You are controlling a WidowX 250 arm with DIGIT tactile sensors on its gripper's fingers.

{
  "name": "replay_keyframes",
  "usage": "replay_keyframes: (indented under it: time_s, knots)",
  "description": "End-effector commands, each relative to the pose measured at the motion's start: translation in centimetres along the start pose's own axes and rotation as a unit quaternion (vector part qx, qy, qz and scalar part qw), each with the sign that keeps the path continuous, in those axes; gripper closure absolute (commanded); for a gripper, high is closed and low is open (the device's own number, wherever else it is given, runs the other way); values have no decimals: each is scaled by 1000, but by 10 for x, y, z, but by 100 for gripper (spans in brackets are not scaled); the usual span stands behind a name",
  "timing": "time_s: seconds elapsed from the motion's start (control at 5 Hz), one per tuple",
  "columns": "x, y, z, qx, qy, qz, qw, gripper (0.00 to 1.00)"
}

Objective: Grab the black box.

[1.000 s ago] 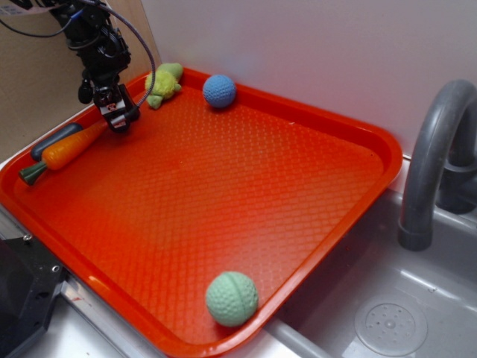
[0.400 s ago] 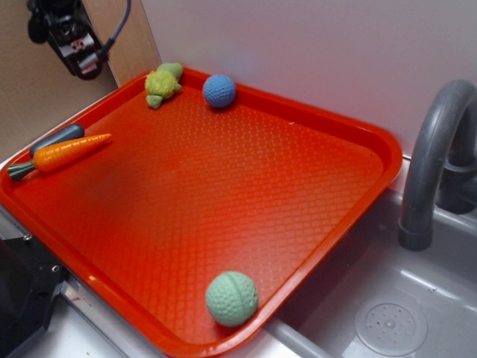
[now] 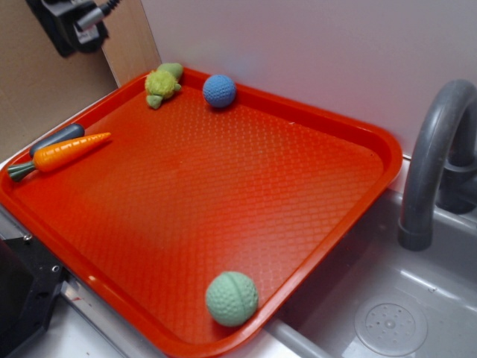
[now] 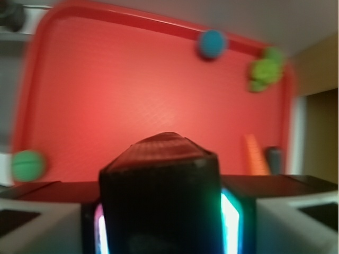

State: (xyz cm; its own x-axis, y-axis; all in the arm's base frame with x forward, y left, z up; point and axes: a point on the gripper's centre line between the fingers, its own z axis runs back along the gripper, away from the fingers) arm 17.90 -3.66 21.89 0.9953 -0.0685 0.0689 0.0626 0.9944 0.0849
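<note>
My gripper [image 4: 161, 233] is clamped on the black box [image 4: 160, 196]; wrist view shows the box wedged between my two fingers [image 4: 50, 222], filling the lower middle of the frame, its top face ridged and reflecting red. Glowing pads, pinkish one side and green the other, press its two sides. Wrist picture is blurred. In the exterior view I sit high in the top left corner [image 3: 68, 22], lifted well above the tray, partly cut off by the frame edge; box itself can't be made out there.

Below me: red tray [image 3: 223, 186] with textured floor. Toy carrot [image 3: 59, 154] lies near the tray's left rim, orange, green stem end pointing to the corner. Dark grey-blue cylinder [image 3: 56, 138] lies just beside it, between carrot and rim. Green plush toy [image 3: 162, 83] in the far corner, blue ball [image 3: 219, 90] near it against the back rim. Green ball [image 3: 232, 298] at the near rim, well apart from the rest. Grey faucet [image 3: 436, 160] and sink [image 3: 387, 313] to the right of the tray.
</note>
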Motion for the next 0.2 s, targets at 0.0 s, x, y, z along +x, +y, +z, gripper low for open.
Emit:
replay_keyframes:
  time_s: [0.0]
  knots:
    - [5, -13, -10, -32, -24, 5, 999, 100]
